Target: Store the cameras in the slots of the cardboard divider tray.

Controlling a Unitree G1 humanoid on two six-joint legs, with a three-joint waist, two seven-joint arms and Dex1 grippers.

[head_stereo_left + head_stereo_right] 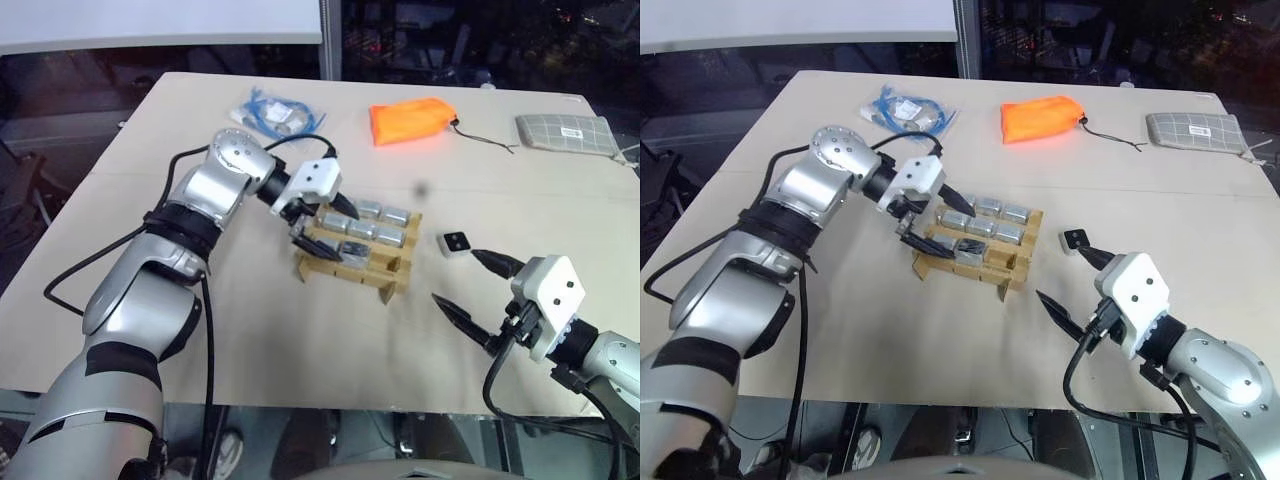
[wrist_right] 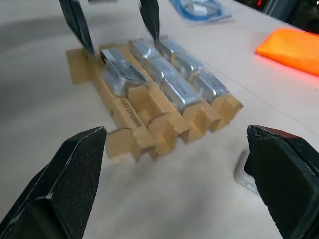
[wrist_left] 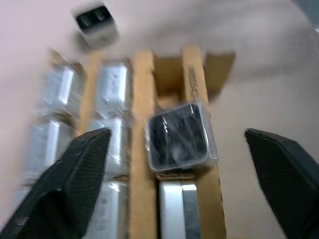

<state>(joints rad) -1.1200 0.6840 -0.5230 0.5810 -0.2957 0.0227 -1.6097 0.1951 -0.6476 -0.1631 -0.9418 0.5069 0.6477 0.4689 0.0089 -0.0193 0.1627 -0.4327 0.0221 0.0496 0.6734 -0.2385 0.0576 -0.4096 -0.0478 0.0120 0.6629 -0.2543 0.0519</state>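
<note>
both claws [image 1: 322,220] [image 1: 478,283] wide open, empty; l claw hides tray [image 1: 385,277] corner.

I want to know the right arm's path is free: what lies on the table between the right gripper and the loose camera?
Nothing: bare tabletop separates the open right gripper from the loose camera beside the cardboard divider tray, as the left eye view shows.
</note>
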